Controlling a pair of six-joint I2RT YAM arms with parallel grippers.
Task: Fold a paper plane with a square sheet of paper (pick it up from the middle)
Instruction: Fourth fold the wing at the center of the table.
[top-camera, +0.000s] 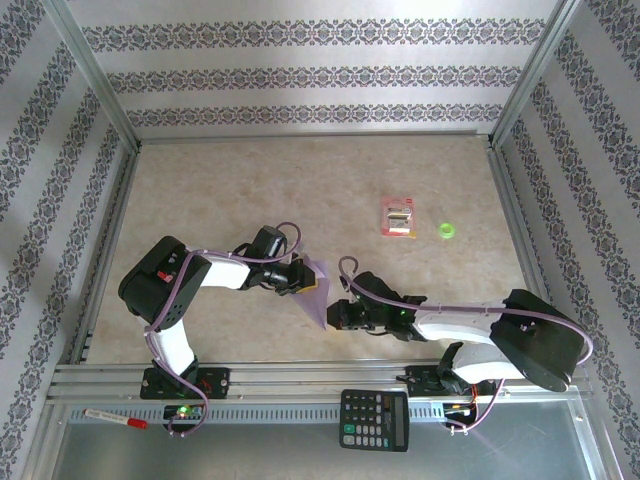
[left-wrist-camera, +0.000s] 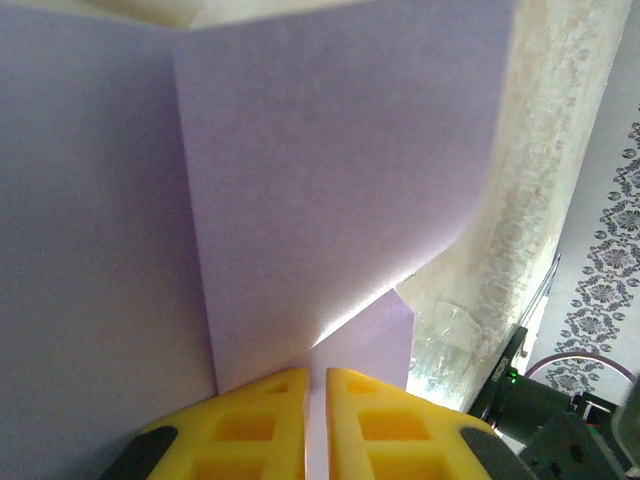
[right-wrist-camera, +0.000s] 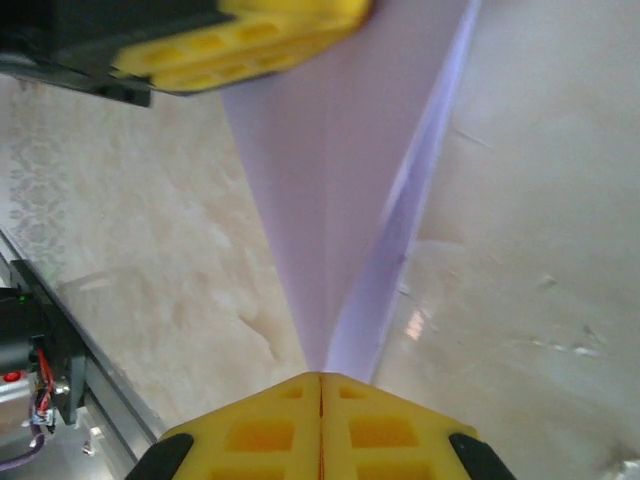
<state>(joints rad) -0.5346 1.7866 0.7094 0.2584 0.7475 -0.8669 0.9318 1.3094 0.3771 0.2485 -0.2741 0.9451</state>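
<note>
The beige marbled surface (top-camera: 300, 180) is boxed in by patterned walls on three sides and a metal rail along the near edge. Most of it lies open, above all the far half and the left side.

The lavender sheet of paper (top-camera: 318, 290) is lifted off the surface near the front centre, between the two arms. It is partly folded. The left wrist view shows one flap (left-wrist-camera: 330, 200) lying over another along a straight crease. The right wrist view shows the sheet (right-wrist-camera: 330, 200) narrowing to a point.

The left end effector (top-camera: 300, 285) is closed narrowly, its yellow fingers (left-wrist-camera: 250, 420) pinching the sheet's edge. The right end effector (right-wrist-camera: 320, 378) is shut near the sheet's narrow tip, just beside the left one.

A black calculator (top-camera: 374, 419) rests on the near rail. A red-and-white packet (top-camera: 399, 217) lies well apart at the right, with a small green ring (top-camera: 446, 231) near it. A red pen (top-camera: 115, 418) lies at the near left.
</note>
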